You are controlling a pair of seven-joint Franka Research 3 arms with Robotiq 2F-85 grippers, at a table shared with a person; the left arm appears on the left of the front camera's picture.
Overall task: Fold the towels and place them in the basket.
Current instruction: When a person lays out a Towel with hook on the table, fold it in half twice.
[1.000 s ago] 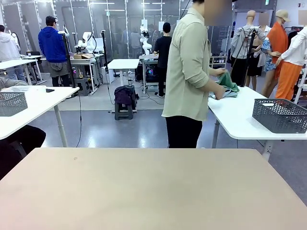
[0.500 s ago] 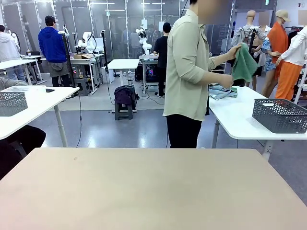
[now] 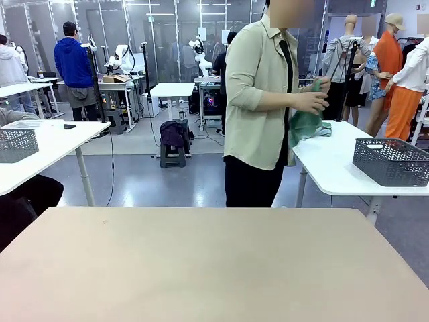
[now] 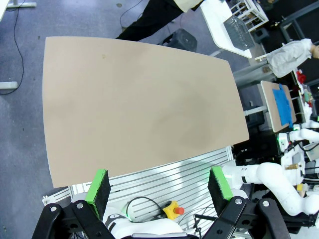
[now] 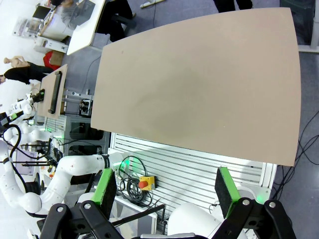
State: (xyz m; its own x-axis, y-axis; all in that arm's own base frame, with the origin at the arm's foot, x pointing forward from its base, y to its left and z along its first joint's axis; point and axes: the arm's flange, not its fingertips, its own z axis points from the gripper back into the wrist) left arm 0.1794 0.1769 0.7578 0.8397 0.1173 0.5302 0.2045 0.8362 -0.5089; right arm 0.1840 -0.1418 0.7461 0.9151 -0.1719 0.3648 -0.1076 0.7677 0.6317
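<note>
Green towel (image 3: 305, 126): in the person's hand (image 3: 312, 102), beyond our counter (image 3: 214, 268), rightward.
Left gripper (image 4: 158, 175), right gripper (image 5: 164, 175): wide open; we hold nothing.

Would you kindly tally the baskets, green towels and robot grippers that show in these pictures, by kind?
Baskets: 2, the dark basket and the paler basket
Green towels: 1, the green towel in the person's hand
Grippers: 2, the left gripper and the right gripper, fingers apart
Total: 5

Both pairs of jaws spread wide
</note>
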